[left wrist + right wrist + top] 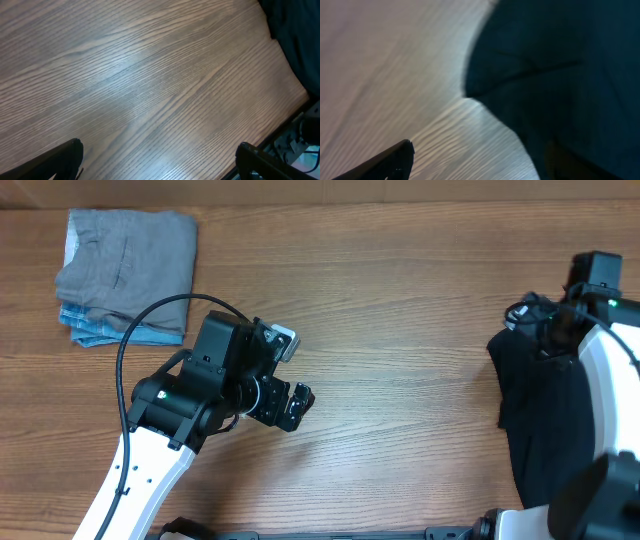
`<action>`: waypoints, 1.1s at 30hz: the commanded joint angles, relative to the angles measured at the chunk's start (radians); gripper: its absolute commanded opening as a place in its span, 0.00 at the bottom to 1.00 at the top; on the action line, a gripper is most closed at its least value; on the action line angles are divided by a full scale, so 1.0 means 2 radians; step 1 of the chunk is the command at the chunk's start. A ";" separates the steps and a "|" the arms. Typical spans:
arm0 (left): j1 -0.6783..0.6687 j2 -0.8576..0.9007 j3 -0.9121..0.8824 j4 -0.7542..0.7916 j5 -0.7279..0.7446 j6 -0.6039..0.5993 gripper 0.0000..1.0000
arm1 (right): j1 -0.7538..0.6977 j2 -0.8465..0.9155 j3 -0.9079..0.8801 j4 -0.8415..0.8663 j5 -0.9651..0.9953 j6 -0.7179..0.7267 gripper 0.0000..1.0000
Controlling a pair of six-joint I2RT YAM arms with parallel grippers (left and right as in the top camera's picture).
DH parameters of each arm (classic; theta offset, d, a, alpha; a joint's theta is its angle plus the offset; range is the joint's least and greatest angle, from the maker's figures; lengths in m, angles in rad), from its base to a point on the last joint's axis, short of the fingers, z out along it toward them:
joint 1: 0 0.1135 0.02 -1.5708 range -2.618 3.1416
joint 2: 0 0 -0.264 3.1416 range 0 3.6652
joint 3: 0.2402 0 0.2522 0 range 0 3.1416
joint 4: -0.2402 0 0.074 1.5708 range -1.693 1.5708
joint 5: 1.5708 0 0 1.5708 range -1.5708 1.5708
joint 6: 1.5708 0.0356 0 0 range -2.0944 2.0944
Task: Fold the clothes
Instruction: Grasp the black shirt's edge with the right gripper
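Two pairs of fingers over a wooden bench [400, 300], one crumpled black fabric shirt [535, 420] at its edge.
Left fingers [293, 407] are spread wide above bare wood, gripping nothing, well apart from the shirt. Right fingers [387, 164] are at the shirt's rim; they pinch no cloth. A folded grey-and-light-blue fabric stack [128, 275] lies well behind the left fingers.

A wooden table [400, 310] fills all three views. Its top is mid-brown, with fine darker grain running along its length in the overhead view, and a darker strip lines the far edge. In the left wrist view a soft sheen of light lies across the grain. Beyond the table's edge, at that view's lower right, sits dark clutter [306, 137], too dim to identify.
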 commanded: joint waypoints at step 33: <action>-0.003 0.025 0.011 0.026 -0.003 0.009 1.00 | -0.013 0.097 0.078 -0.020 -0.013 -0.062 0.04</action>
